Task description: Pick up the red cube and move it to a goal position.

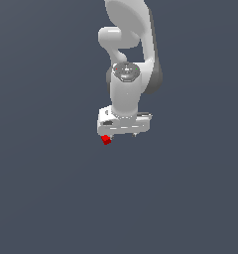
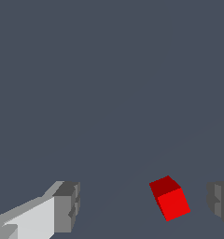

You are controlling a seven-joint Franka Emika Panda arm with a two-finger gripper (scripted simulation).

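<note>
The red cube is small and bright red, peeking out just below the white hand of the arm in the exterior view. In the wrist view the red cube lies on the grey floor between the two grey fingertips, closer to the far one and touching neither. My gripper is open, its jaws spread much wider than the cube. In the exterior view the gripper hangs straight down over the cube, and the hand hides most of the fingers.
A plain dark grey floor fills both views. The white arm rises above the hand toward the top of the exterior view. No other objects or goal marker show.
</note>
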